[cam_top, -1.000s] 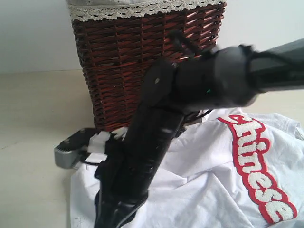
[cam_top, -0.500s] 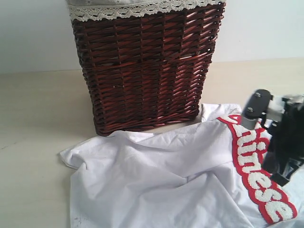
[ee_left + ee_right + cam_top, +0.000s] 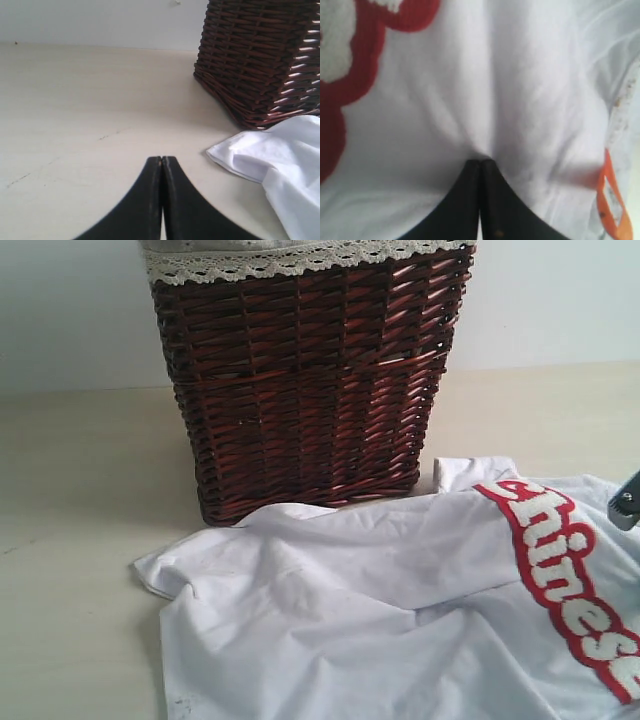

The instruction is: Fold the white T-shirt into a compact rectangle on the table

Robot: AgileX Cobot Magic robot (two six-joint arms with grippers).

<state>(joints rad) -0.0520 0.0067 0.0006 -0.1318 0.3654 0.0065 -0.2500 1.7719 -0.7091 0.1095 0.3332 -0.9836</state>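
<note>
On the pale beige wood-look table [image 3: 80, 490], just on the near side of the dark brown woven wicker basket [image 3: 310, 380] with its lace-trimmed liner [image 3: 300, 258], the white cotton T-shirt [image 3: 380, 610] lies rumpled and unfolded from centre to the right edge, with its fuzzy red-outlined lettering [image 3: 565, 580] along the right side. Left gripper [image 3: 161, 162]: black jaws pressed together on nothing, above bare table just left of the shirt's left corner. Right gripper [image 3: 480, 164]: jaws closed, pinching a pucker of the shirt's white cloth between the red lettering and the orange neck tag [image 3: 610, 200].
</note>
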